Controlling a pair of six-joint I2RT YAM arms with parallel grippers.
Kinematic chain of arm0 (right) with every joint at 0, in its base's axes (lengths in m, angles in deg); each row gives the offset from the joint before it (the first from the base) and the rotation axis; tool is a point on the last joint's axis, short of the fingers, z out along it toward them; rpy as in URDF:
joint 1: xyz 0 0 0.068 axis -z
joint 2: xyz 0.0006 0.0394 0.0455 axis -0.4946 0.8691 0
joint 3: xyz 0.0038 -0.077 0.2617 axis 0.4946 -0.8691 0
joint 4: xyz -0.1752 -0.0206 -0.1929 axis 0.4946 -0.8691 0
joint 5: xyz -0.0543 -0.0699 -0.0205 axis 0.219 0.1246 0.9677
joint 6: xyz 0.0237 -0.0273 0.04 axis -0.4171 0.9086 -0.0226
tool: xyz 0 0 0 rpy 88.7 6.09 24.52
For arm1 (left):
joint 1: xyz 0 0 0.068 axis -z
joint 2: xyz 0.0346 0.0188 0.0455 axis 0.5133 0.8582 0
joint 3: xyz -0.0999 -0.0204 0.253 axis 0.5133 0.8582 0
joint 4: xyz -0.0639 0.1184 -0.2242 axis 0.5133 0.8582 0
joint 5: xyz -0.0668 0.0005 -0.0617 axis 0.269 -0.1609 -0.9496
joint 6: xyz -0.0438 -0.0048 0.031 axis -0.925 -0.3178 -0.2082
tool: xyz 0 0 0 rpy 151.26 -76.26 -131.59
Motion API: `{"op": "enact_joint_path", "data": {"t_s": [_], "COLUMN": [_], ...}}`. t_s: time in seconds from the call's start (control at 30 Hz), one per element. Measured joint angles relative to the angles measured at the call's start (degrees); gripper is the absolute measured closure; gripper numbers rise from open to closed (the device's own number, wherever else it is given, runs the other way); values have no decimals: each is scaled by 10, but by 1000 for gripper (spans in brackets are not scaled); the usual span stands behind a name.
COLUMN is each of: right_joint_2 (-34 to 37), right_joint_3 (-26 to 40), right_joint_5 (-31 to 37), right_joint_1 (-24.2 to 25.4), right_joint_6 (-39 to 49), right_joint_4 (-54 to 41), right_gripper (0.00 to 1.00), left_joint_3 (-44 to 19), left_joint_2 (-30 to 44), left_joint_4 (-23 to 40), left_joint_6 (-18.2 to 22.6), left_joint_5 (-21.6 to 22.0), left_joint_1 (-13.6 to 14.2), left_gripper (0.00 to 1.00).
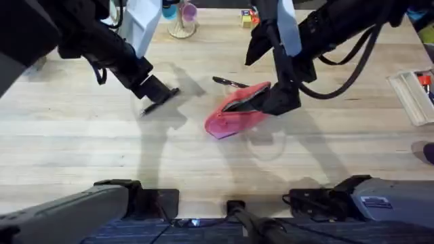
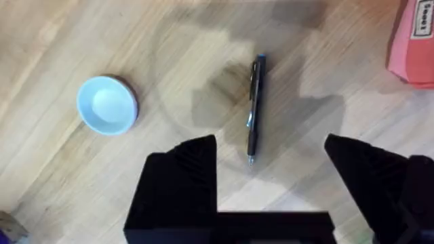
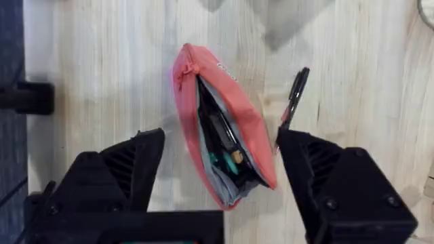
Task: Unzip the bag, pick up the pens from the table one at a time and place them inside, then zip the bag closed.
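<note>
Bag (image 1: pixel 236 112) sits mid-table (image 1: pixel 81 149), unzipped, mouth gaping. Right wrist view looks straight into it (image 3: pixel 224 125): grey lining, dark items inside plus something green and a yellowish bit; can't tell what they are.

Right gripper (image 1: pixel 274 102) hangs at the bag's far-right end, fingers spread wide with the pouch lying between them in the wrist view (image 3: pixel 220 173). No contact visible, nothing clamped.

One pen (image 1: pixel 229 82) lies on the table just beyond the bag, touching or nearly touching its far edge; can't tell which. In the right wrist view the same pen (image 3: pixel 293 102) runs alongside the bag's outer wall, just beside it, its lower end near the right gripper's finger.

Left gripper (image 1: pixel 159 96) is well to the left of the bag, low over the table. Fingers apart, holding nothing (image 2: pixel 271 159). A second pen (image 2: pixel 255 108) lies flat on the wood beneath it, pointing into the gap between the fingers, tip toward them, not touched. Dark barrel with a blue end and silvery clip section. Overhead can't separate this pen from the gripper and its shadow.

Also in the left wrist view: small round light-blue cap or dish (image 2: pixel 107 105) on the table near that pen, apart from it; the bag's pink corner (image 2: pixel 412 41) at the frame edge, well clear of the pen.
</note>
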Motion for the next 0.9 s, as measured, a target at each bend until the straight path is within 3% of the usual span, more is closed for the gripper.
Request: {"op": "enact_joint_path", "data": {"t_s": [0.6,0.9], "right_joint_2": [0,-1], "right_joint_3": [0,0], "right_joint_5": [0,-9], "right_joint_1": [0,0], "right_joint_6": [-46,-52], "right_joint_4": [0,3], "right_gripper": [6,6], "left_joint_3": [0,0], "left_joint_2": [77,147], "left_joint_4": [-3,-42], "left_joint_6": [4,13], "left_joint_5": [10,10], "left_joint_1": [0,0], "left_gripper": [7,7]}}
